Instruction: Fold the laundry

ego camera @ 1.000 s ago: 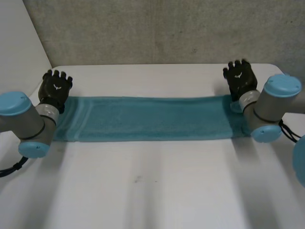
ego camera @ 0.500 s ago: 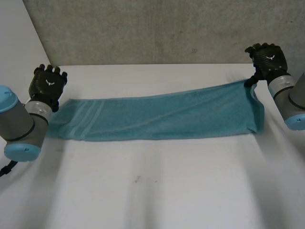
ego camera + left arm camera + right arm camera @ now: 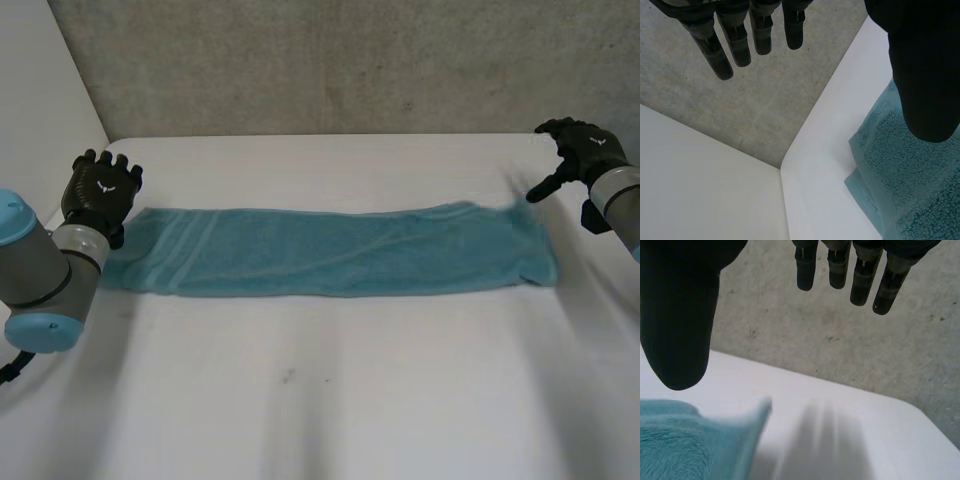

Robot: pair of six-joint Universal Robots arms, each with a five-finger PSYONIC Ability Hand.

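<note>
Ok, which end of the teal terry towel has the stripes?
The end by the left hand: paler bands cross the teal terry towel there; the end by the right hand shows none.

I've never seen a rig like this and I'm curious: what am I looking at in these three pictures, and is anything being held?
This is a two-armed robot at a white table, each arm ending in a black hand. The wide picture looks down from a camera between and behind the arms; the other two come from cameras on the wrists, looking along each palm. A teal towel lies on the table as a long strip. The left hand is at one end, the right hand near the other. Both hands have straight fingers and hold nothing.
</note>
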